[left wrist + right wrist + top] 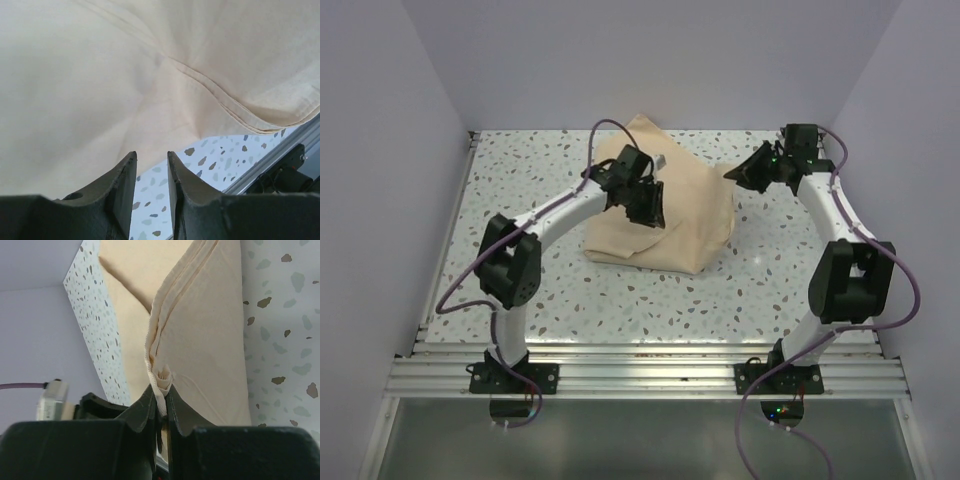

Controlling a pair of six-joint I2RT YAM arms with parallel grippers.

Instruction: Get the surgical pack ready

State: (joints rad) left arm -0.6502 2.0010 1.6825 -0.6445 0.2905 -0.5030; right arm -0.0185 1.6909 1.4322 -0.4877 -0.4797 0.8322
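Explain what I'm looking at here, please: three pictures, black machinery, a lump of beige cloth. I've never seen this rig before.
These are two robot arms bolted at the near edge of a speckled table. The wide picture looks down from above and behind them; the other two come from a small camera on each wrist, so each shows its own jaws at the bottom.

The beige lump is the surgical pack, a fabric sheet folded over on the table. A pale bit shows near its far side; it is part of the left gripper's wrist.

The left gripper hangs over the pack with its jaws slightly apart and nothing between them. The right gripper is shut on a bunched edge of the fabric, at the pack's right side.
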